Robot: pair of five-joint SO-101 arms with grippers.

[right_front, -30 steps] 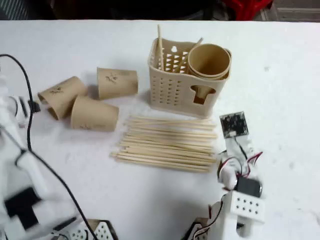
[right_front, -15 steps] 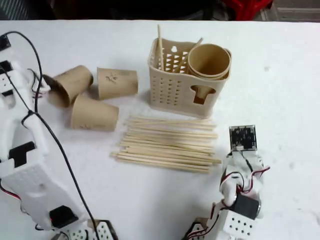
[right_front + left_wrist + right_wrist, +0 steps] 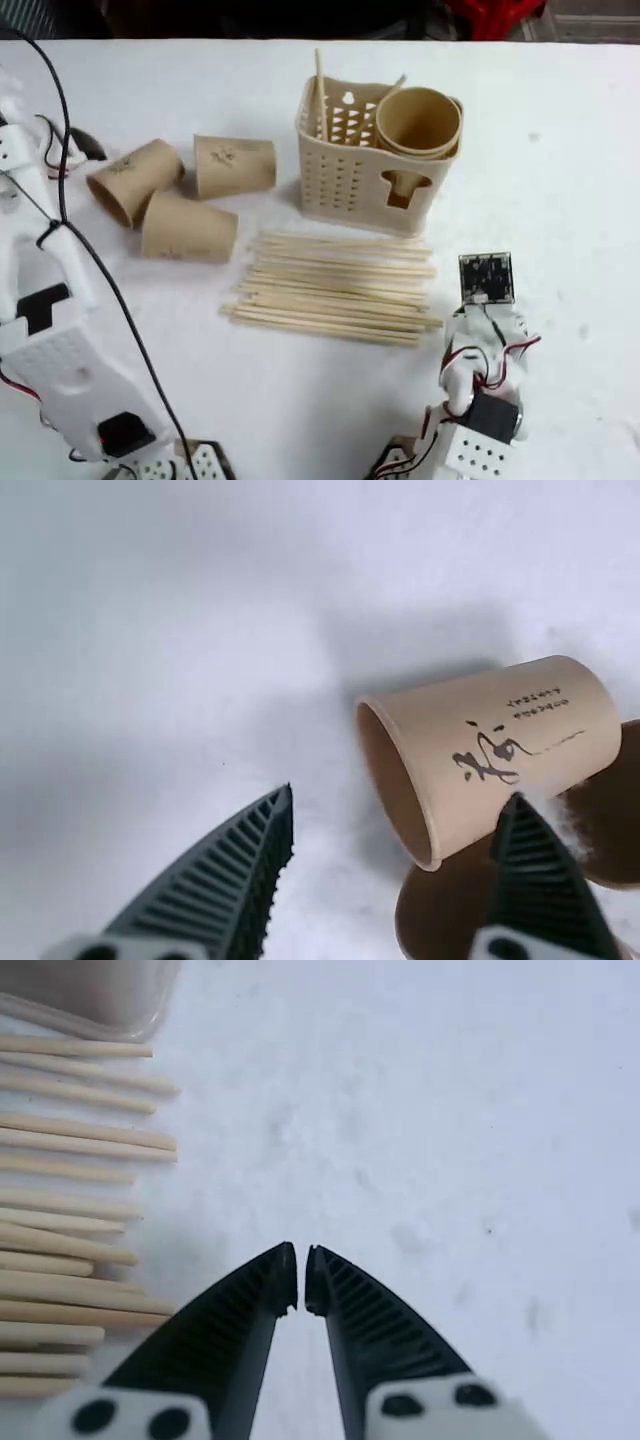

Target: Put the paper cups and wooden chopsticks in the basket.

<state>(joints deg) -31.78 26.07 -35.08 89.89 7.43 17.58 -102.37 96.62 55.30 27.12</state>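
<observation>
Found spread wide at the left gripper (image 3: 400,798), brought up from lower left within the last second to the mouth of the toppled paper cup (image 3: 135,180) at upper left; found pressed together at the right gripper (image 3: 301,1280), parked beside the chopsticks (image 3: 335,290); judged poised for a grasp, with delivery to the basket (image 3: 345,180) at upper centre outstanding.

I've got three tan paper cups (image 3: 187,228) lying sideways left of the cream basket (image 3: 345,180); wooden chopsticks (image 3: 335,288) heaped before it.
</observation>
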